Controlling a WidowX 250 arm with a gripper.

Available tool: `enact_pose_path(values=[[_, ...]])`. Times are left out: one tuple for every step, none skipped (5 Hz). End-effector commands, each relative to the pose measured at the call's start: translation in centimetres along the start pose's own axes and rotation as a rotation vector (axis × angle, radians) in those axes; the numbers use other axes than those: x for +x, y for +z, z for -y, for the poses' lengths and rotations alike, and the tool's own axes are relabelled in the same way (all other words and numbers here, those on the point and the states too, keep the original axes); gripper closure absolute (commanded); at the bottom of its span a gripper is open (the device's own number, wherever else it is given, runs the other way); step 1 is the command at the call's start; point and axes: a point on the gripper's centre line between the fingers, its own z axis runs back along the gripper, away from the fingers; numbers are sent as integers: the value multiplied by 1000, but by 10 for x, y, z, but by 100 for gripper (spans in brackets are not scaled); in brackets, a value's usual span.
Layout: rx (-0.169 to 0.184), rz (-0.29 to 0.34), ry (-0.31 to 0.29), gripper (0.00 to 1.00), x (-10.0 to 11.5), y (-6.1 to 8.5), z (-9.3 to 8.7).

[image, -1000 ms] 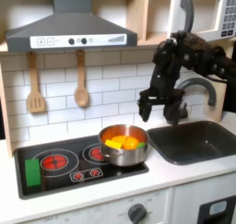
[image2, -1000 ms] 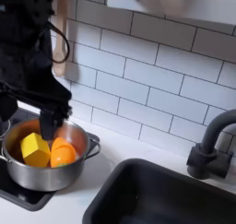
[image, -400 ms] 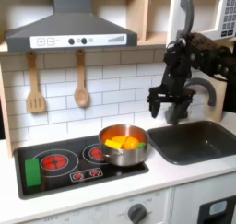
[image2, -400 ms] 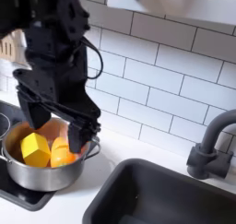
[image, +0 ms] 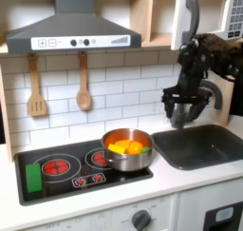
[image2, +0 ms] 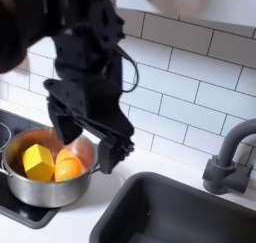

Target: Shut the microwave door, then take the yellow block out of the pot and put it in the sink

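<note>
Second exterior view is showing the black gripper hanging spread apart beside the shiny round metal pot, which is holding the chunky yellow block.

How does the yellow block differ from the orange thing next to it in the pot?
The yellow block is angular with flat faces; the orange piece is rounded. In the second exterior view the yellow block lies towards the left, the orange piece towards the right. Both are small and sit inside the silver pot.

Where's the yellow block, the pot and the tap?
yellow block (image2: 38,161), second exterior view, its front face.
pot (image2: 45,193), second exterior view, its shiny side wall.
tap (image2: 226,147), second exterior view, its curved neck.
</note>
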Motion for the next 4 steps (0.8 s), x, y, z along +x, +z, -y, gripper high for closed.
enact_pose_path(values=[[-58, 42, -75, 0, 11, 4, 19], [-67, 47, -87, 0, 15, 4, 21], [-79, 72, -97, 0, 25, 7, 23], [-85, 93, -97, 0, 39, 8, 23]])
